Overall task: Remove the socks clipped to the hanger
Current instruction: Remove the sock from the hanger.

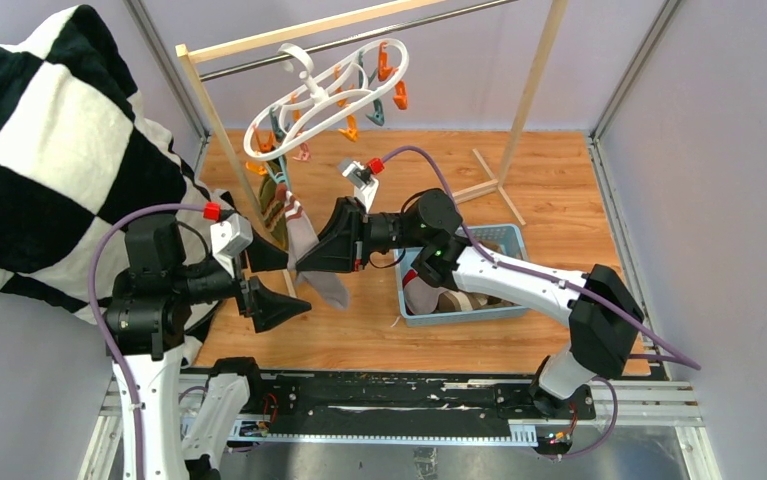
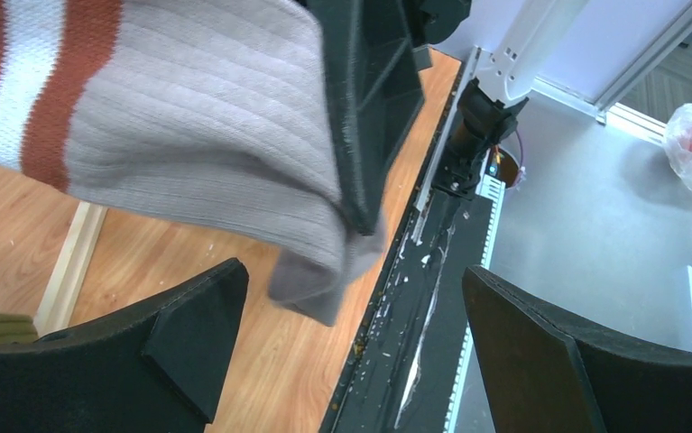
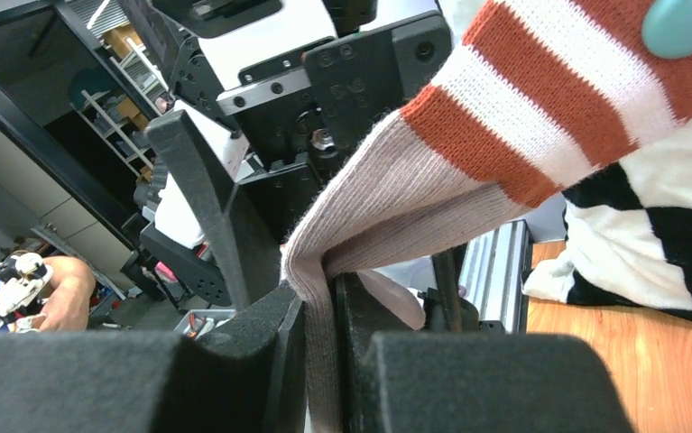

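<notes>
The white oval clip hanger (image 1: pixel 311 98) hangs from the metal rod, with orange and teal clothespins. A taupe sock with orange and white stripes (image 1: pixel 311 252) hangs from its low left side, beside an olive sock (image 1: pixel 277 212). A teal clothespin (image 3: pixel 685 23) grips the striped end. My right gripper (image 1: pixel 305 266) is shut on the taupe sock (image 3: pixel 396 189), which is pinched between its pads (image 3: pixel 319 361). My left gripper (image 1: pixel 281 282) is open and empty just left of the sock, beside its lower part.
A blue basket (image 1: pixel 504 240) on the wooden floor at the right holds removed socks. The black-and-white checkered blanket (image 1: pixel 49 150) fills the left side. The wooden rack's posts (image 1: pixel 217 130) and foot (image 1: pixel 489 185) stand behind. The black base rail (image 2: pixel 441 271) runs along the near edge.
</notes>
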